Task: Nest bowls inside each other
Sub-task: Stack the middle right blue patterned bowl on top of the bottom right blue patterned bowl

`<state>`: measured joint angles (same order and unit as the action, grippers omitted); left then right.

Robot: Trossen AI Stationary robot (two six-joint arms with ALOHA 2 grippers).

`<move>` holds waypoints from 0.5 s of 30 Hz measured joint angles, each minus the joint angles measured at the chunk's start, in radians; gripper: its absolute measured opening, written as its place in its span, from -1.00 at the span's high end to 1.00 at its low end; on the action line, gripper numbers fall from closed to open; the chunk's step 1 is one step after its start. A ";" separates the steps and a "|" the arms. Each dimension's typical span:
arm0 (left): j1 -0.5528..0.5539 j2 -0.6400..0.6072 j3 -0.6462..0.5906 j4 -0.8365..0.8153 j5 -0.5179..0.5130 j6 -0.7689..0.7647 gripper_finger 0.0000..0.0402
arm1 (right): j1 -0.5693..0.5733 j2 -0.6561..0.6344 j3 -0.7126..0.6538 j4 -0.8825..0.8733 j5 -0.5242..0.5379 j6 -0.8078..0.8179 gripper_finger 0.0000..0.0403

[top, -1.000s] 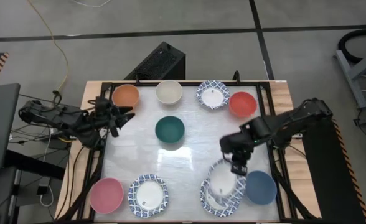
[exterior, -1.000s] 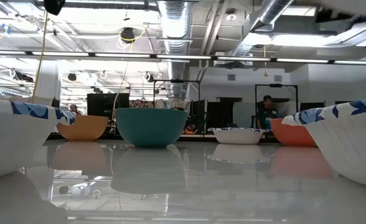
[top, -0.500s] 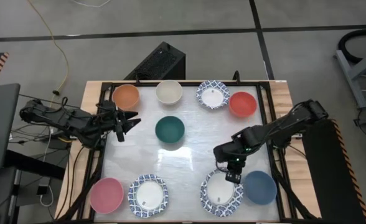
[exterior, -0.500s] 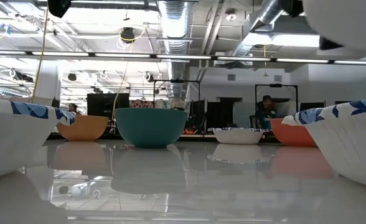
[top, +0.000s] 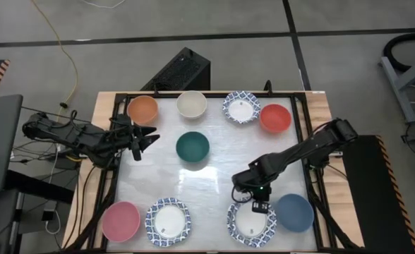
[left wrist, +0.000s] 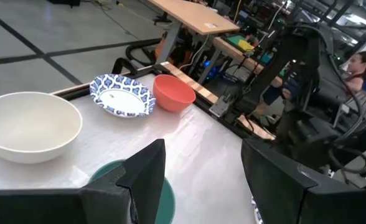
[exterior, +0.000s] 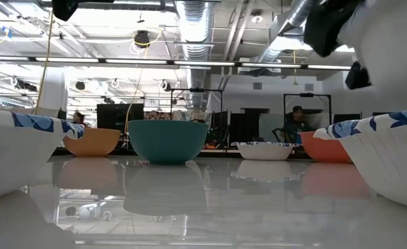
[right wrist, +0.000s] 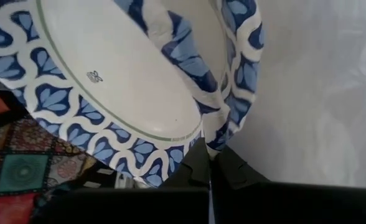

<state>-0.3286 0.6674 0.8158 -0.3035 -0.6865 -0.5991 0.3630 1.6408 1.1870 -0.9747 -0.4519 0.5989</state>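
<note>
Bowls ring the table (top: 214, 176): orange (top: 142, 109), cream-white (top: 191, 104), red (top: 275, 117), dark green (top: 193, 147), pink (top: 120, 220) and blue (top: 294, 212), plus patterned ones. My right gripper (top: 253, 197) reaches in from the right edge, arm stretched low and wrist bent down, fingers pinched tight on the rim of a blue-and-white patterned bowl (right wrist: 127, 87), held tilted over another patterned bowl (top: 250, 224) beside the blue one. My left gripper (top: 145, 137) waits near the orange bowl, arm level, its 2 fingers spread apart and holding nothing.
</note>
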 joint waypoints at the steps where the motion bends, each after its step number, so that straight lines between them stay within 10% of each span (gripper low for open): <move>1: 0.000 0.000 0.000 0.000 0.000 0.000 0.00 | -0.001 0.007 0.000 0.003 0.001 -0.007 0.96; 15: 0.000 0.000 0.000 0.001 -0.001 0.000 0.00 | -0.005 0.033 0.000 0.043 0.010 -0.025 0.72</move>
<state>-0.3283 0.6678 0.8158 -0.3023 -0.6873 -0.5995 0.3584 1.6741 1.1873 -0.9321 -0.4419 0.5743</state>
